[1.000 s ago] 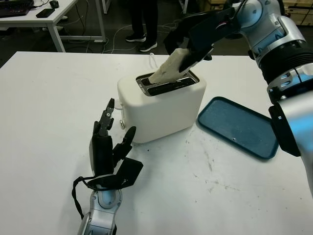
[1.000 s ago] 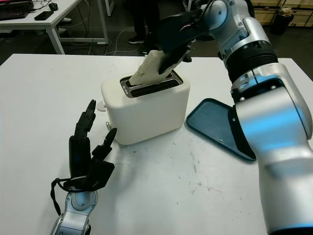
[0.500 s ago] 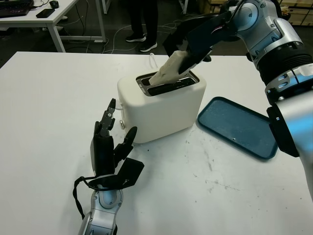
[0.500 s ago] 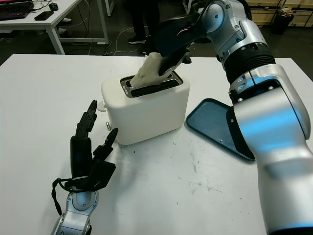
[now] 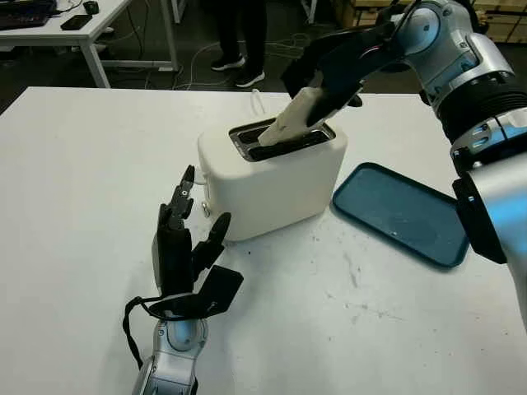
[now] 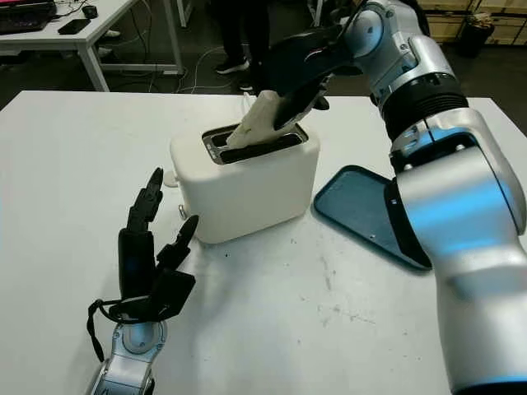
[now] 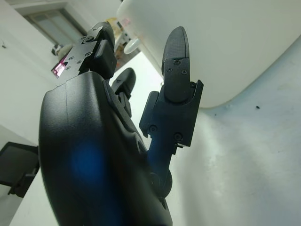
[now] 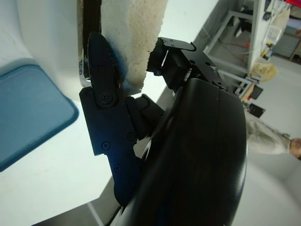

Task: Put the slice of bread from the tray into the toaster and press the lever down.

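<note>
The pale slice of bread leans over the top of the white boxy toaster. Its low end is at the near slot, and its high end is still up in the air. The black right hand holds that high end, with its fingers closed on the bread. Most of the high end is hidden behind those fingers, so how much bread is left outside is hard to tell.

The toaster stands near the middle of the white table. Its lever shows as a small white knob at its left side.

The flat blue tray lies on the table to the right of the toaster, just beside it. Part of it is cut off by the silver right arm in the right eye view.

The black left hand is near the front left of the toaster. It holds nothing and its fingers point up, close to the toaster wall.

Far behind the table, a person's legs and shoes stand on the floor.
</note>
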